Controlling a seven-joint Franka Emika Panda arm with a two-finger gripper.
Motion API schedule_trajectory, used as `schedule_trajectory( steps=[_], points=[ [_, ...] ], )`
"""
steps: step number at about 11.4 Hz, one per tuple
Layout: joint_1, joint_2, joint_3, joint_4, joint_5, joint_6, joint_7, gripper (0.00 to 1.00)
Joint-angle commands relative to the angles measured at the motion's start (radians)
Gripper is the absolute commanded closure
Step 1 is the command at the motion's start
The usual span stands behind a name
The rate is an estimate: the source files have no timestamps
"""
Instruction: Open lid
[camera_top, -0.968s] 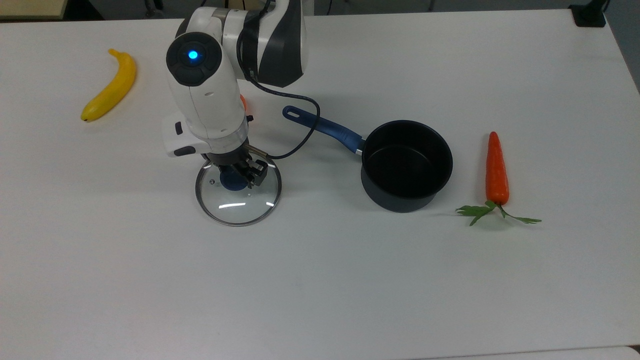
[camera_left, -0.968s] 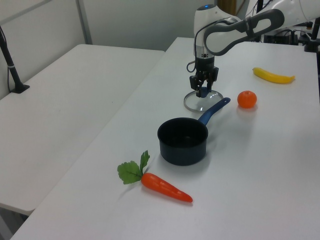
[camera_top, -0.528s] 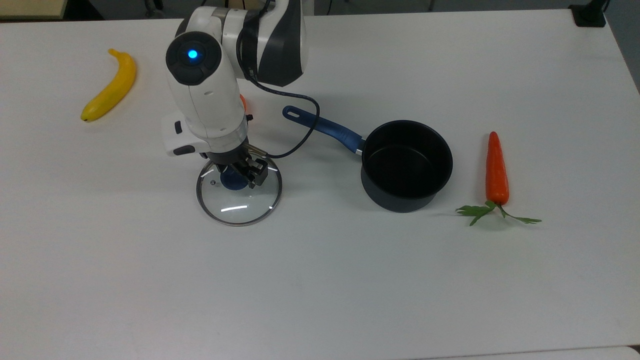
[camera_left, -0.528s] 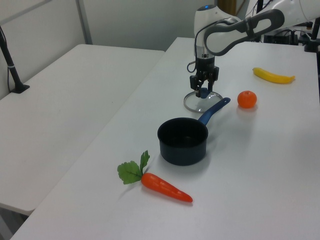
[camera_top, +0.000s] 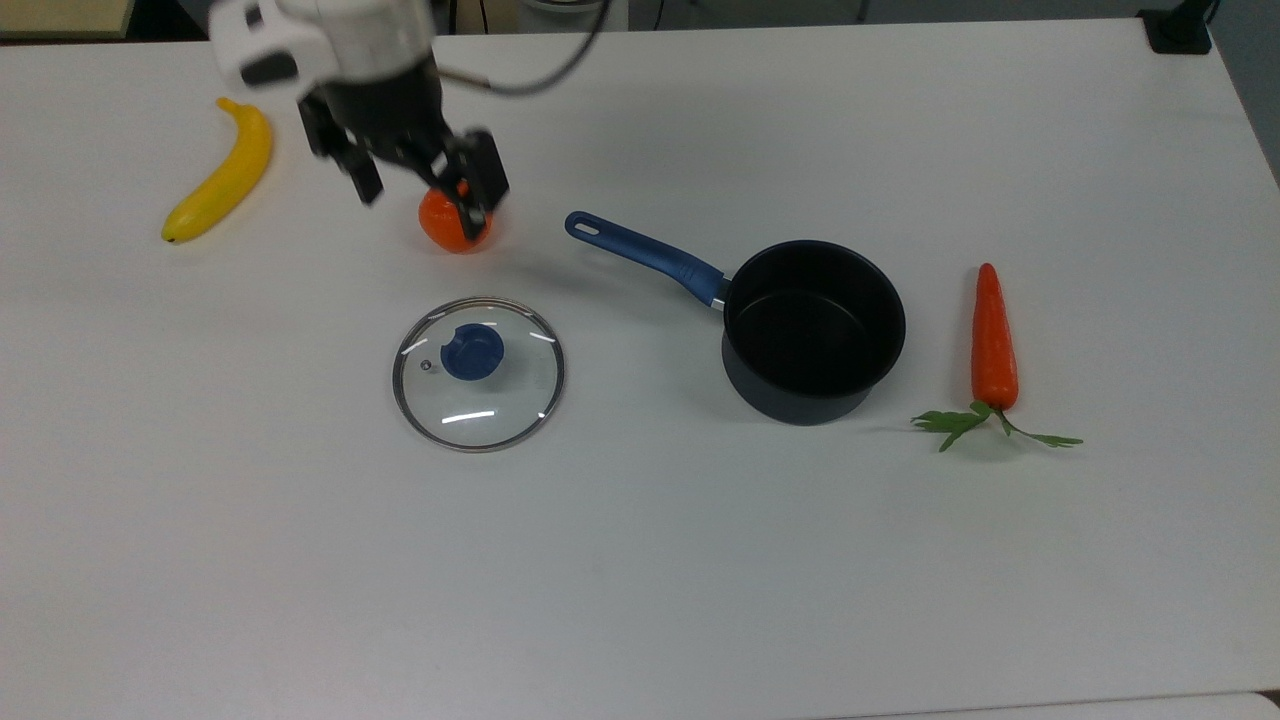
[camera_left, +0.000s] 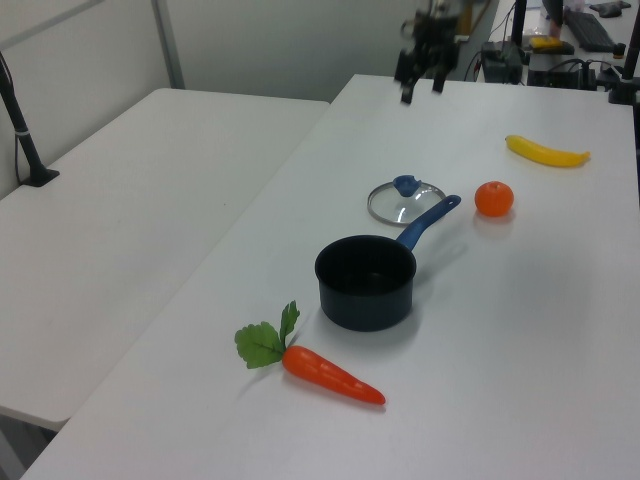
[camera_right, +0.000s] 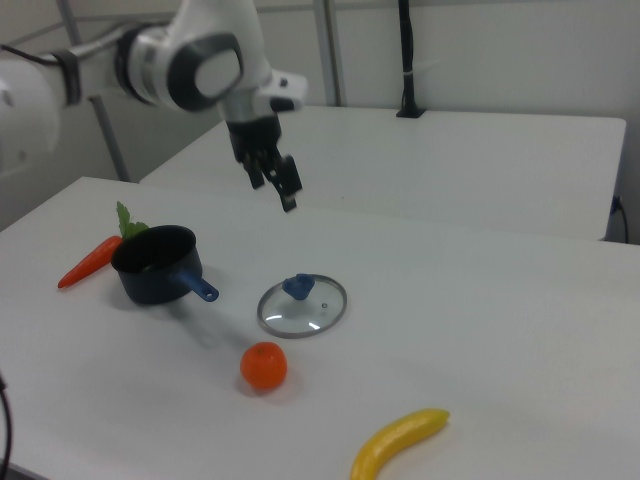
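The lid (camera_top: 488, 398) is a clear glass disc with a metal rim and a blue knob. It lies flat on the white table, to the top view's left of the dark saucepan (camera_top: 812, 330), which stands uncovered with its blue handle pointing toward the lid. My gripper (camera_top: 425, 188) hangs open and empty well above the table, away from the lid. In the left view the gripper (camera_left: 421, 88) is high over the far table end, the lid (camera_left: 405, 204) behind the saucepan (camera_left: 365, 282). The right view shows the gripper (camera_right: 274, 188) above lid (camera_right: 310, 310) and saucepan (camera_right: 155, 268).
An orange (camera_top: 450, 228) sits on the table beneath the gripper. A banana (camera_top: 222, 172) lies at the top view's far left and a carrot (camera_top: 993, 340) to the right of the saucepan. A black clamp (camera_top: 1180, 30) stands at the table's far right corner.
My gripper let go of the lid's blue knob, rose high and moved toward the top view's upper left. The lid stays flat on the table where it was.
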Motion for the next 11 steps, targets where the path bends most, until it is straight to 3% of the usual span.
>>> schedule_trajectory(
  steps=[1, 4, 11],
  points=[
    [-0.012, -0.164, 0.002, -0.036, 0.005, -0.178, -0.146, 0.00],
    [-0.002, -0.174, 0.007, -0.036, -0.006, -0.272, -0.189, 0.00],
    [0.005, -0.149, 0.012, -0.042, -0.006, -0.260, -0.246, 0.00]
  ],
)
